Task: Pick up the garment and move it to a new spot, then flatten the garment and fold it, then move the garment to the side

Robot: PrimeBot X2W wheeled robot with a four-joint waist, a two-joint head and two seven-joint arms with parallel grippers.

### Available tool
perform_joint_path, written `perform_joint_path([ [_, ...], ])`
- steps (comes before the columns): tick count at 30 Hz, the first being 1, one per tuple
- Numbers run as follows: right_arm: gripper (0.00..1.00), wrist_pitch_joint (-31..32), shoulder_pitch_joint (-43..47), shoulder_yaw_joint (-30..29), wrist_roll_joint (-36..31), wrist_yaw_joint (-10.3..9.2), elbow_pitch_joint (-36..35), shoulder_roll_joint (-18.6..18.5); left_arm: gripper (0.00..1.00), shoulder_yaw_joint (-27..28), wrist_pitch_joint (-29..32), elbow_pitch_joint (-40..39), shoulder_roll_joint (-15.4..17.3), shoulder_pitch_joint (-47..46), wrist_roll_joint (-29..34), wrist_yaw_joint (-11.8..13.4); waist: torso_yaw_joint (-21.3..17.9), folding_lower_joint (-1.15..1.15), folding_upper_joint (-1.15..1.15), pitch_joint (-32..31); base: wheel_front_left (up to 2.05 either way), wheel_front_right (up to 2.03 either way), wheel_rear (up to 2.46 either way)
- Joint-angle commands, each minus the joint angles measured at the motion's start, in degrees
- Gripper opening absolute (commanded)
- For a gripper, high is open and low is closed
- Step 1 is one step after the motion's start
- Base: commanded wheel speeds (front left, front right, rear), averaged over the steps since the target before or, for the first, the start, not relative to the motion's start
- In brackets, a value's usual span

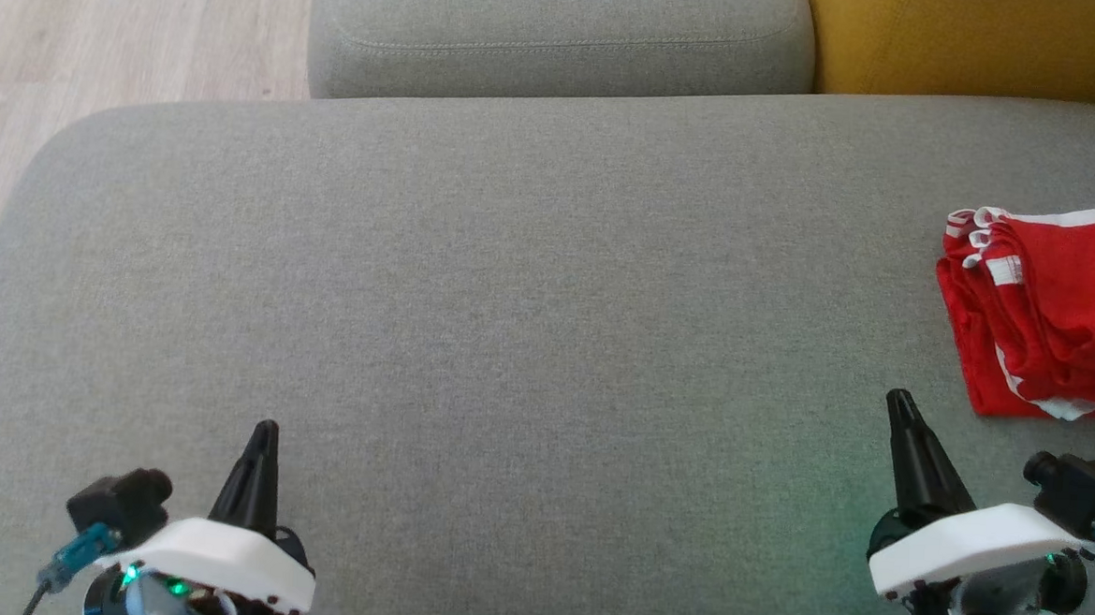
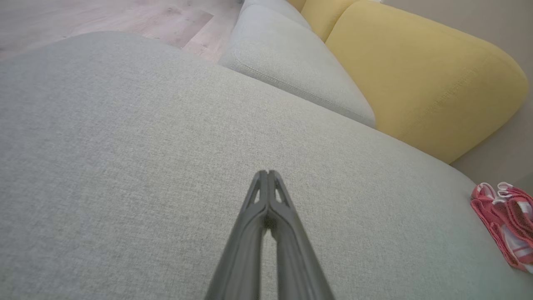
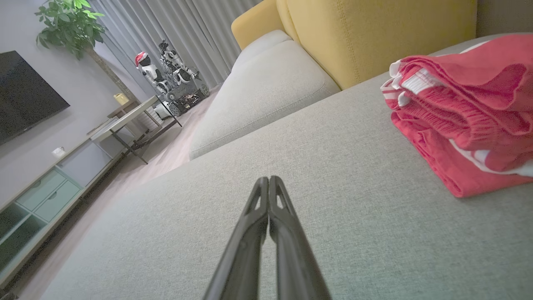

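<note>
Since the garment lies as a folded red bundle at the right edge of the grey seat cushion in the head view, we judge folding done and the move to the side done or nearly so. The left gripper and right gripper are both closed, empty, and low in the view; the right one is near the bundle but apart from it. The frame cuts the bundle, so its long axis is unsure.

Left wrist view: left gripper pinched together, nothing held; garment well apart at the right edge.

Right wrist view: right gripper closed on nothing. The garment is a stacked fold, its layered white-trimmed edges facing left toward the open grey seat.
</note>
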Motion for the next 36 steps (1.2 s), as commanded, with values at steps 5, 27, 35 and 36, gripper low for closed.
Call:
perform_joint_path([
  [5,0.00,-0.6,-2.9,-0.3,4.7,-0.02,-1.0,-1.0,0.00,2.6,0.8,-1.3,0.0,-3.2,-4.1,-1.0,0.0,0.00,0.00,0.0,0.00,0.00,0.00],
  [27,0.00,-0.6,-4.4,-1.3,20.5,-0.03,1.5,-1.2,0.00,6.6,4.2,-0.2,-1.4,-4.7,-18.3,-3.8,0.0,0.00,0.00,-0.2,0.00,0.00,0.00],
  [35,0.00,-0.5,-4.9,-1.7,25.3,-0.03,2.3,-1.3,0.00,7.8,5.2,0.1,-1.8,-5.2,-22.6,-4.7,0.0,0.00,0.00,-0.2,0.00,0.00,0.00],
  [36,0.00,-0.5,-5.0,-1.8,26.0,-0.03,2.4,-1.3,0.00,8.0,5.4,0.2,-1.9,-5.2,-23.2,-4.8,0.0,0.00,0.00,-0.2,0.00,0.00,0.00],
])
